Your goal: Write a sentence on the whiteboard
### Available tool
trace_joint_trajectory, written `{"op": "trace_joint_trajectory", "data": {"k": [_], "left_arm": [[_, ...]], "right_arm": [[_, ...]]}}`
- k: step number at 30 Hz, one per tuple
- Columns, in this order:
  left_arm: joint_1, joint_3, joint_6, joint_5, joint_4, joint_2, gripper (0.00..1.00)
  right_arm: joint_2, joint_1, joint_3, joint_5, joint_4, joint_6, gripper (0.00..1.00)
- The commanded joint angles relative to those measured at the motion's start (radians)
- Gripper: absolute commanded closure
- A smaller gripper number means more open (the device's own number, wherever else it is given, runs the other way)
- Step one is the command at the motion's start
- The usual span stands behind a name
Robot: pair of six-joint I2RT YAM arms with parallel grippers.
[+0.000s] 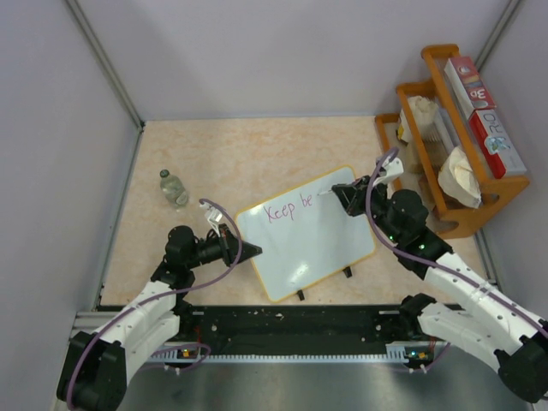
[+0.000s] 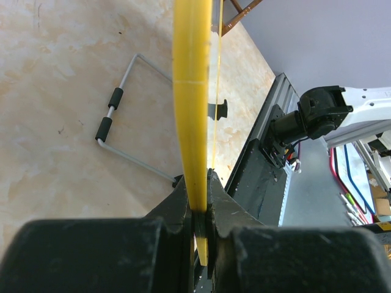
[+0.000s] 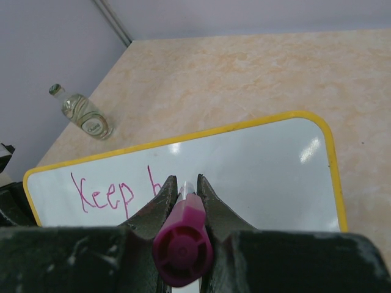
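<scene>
Purple words (image 1: 289, 209): two; whiteboard (image 1: 321, 248): one; marker (image 3: 182, 247): one; bottle (image 1: 174, 188): one.

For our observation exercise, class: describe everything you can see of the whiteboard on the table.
The whiteboard is a glossy white rectangle with rounded corners and a thin yellow rim, with two small black clips on its near edge. It sits askew over the beige table. Purple-pink writing reads "Keep be". The left gripper is shut on its left rim; the marker in the shut right gripper points at its surface beside the last letter.
</scene>
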Motion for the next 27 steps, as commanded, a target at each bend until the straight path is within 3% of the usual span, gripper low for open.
{"op": "trace_joint_trajectory", "data": {"k": [1,14,27], "left_arm": [[-0.010,-0.034,0.138,0.016,-0.079,0.022,1.00],[-0.010,-0.033,0.138,0.016,-0.076,0.026,1.00],[-0.010,-0.034,0.138,0.018,-0.076,0.023,1.00]], "right_arm": [[0.018,-0.007,0.070,0.008,0.078,-0.002,1.00],[0.115,-0.008,0.127,-0.015,0.115,0.005,1.00],[0.115,-0.007,0.069,-0.007,0.101,0.004,1.00]]}}
